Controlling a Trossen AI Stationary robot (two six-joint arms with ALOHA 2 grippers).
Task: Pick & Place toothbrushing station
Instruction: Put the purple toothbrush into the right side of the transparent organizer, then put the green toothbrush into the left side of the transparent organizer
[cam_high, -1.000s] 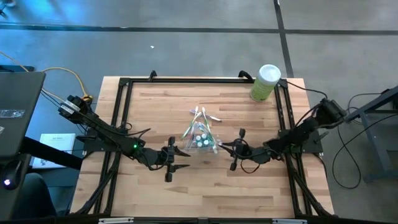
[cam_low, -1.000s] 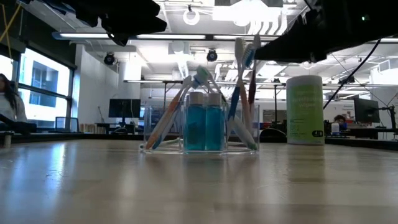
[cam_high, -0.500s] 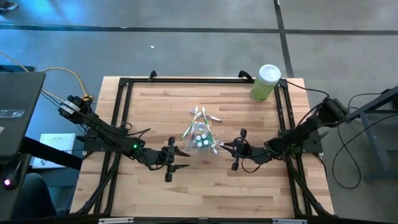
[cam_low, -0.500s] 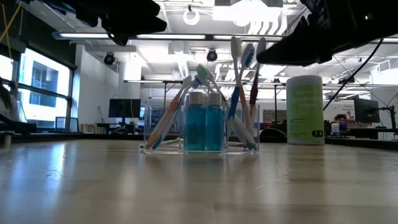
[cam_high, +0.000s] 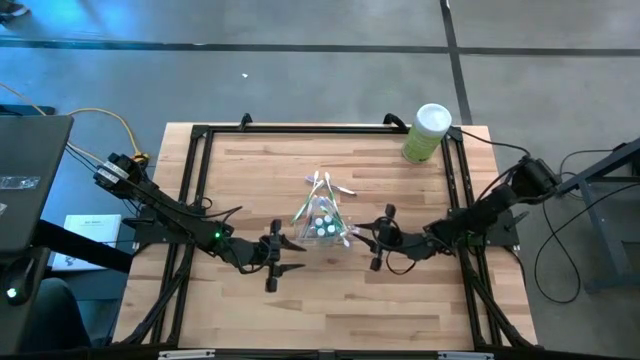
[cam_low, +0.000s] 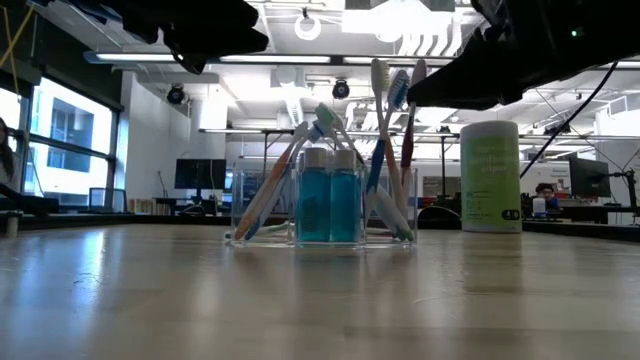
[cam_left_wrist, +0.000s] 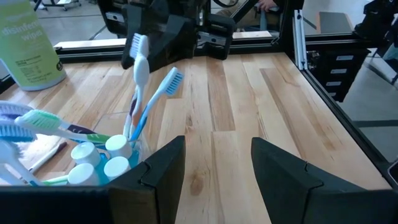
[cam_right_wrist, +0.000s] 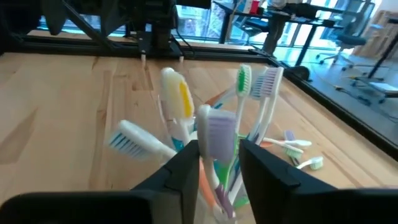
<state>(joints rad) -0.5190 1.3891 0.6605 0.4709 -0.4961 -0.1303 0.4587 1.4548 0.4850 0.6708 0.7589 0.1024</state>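
the clear cup (cam_high: 322, 222) of the toothbrushing station is seen near the middle of the wooden table (cam_high: 330, 310), standing upright between the two arms. in the low view the blue tubes (cam_low: 328, 204) are stood side by side in the middle of the cup, with their white caps up, and the toothbrushes (cam_low: 390, 130) are leaned outward to both sides. they are probably leaned like this because the cup is low and only the handles are kept by its wall. a few toothbrushes (cam_right_wrist: 292, 144) are also laid flat on the table just beside the cup; it is judged that these are not yet placed.

the right gripper (cam_high: 377, 240) is found just beside the cup, on its right side and above the table. in the right wrist view its fingers (cam_right_wrist: 264, 171) are held a little apart, with a purple-white brush head (cam_right_wrist: 216, 134) standing in the gap. whether the brush is touched by the fingers cannot be told; it seems to be let free, since the handle is already resting in the cup.

the left gripper (cam_high: 272, 255) is kept near the cup on its left side, apart from it. its fingers (cam_left_wrist: 163, 163) are spread and nothing is held between them. it is judged to be waiting there, so that the other arm is not disturbed.

a pale-green canister (cam_high: 427, 133) with a white lid is stood at the far right corner of the table, well apart from the cup.
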